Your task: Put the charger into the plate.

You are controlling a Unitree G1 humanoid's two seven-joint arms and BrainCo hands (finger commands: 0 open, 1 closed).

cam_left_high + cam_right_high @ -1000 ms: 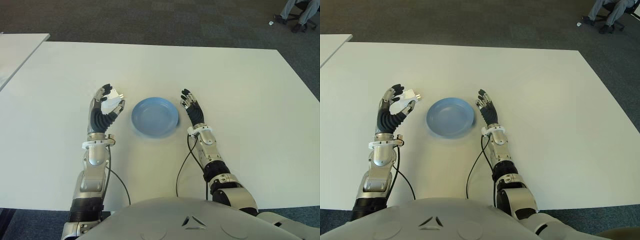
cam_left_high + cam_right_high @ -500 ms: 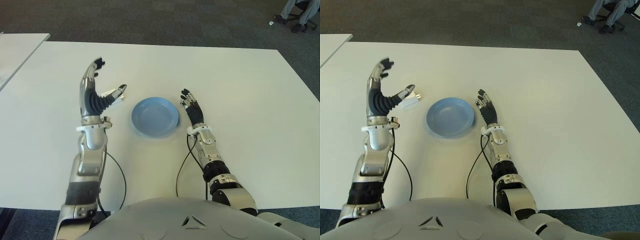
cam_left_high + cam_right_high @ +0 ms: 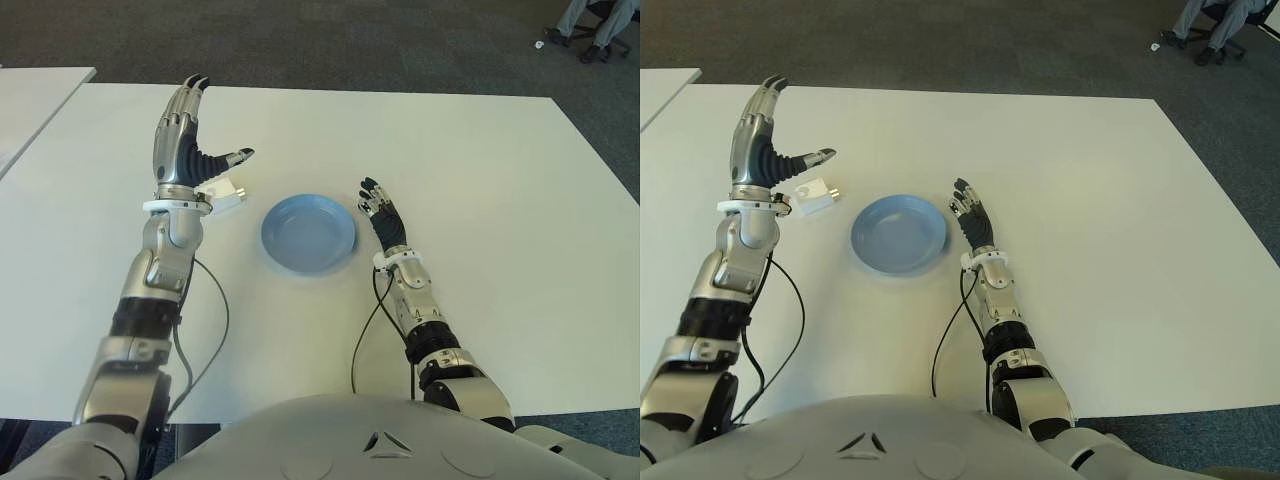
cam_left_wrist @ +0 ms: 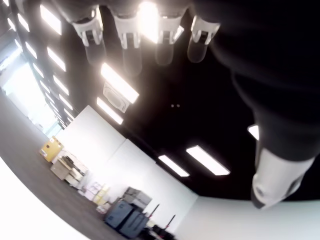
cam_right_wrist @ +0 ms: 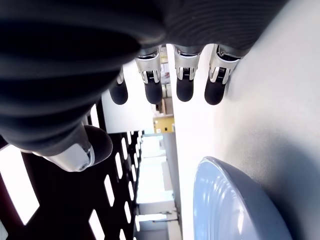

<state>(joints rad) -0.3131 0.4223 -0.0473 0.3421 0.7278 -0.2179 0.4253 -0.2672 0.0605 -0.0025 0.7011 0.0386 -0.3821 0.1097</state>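
Note:
The white charger (image 3: 222, 195) lies on the white table (image 3: 480, 180), just left of the blue plate (image 3: 308, 233) and apart from it. My left hand (image 3: 200, 135) is raised above the charger, open, fingers straight and thumb out towards the plate. The left wrist view shows its fingers (image 4: 125, 37) stretched out and holding nothing. My right hand (image 3: 380, 212) shows just right of the plate, open, its fingers (image 5: 182, 77) extended beside the plate's rim (image 5: 235, 205). Nothing lies in the plate.
A second white table (image 3: 40, 95) stands at the far left. A person's legs and a chair (image 3: 595, 25) show at the far right on the dark carpet. Black cables (image 3: 365, 340) run from both wrists over the table's near part.
My left hand, partly open over the charger a second ago, has opened wider and risen. The charger still lies on the table left of the plate. The right hand has not moved.

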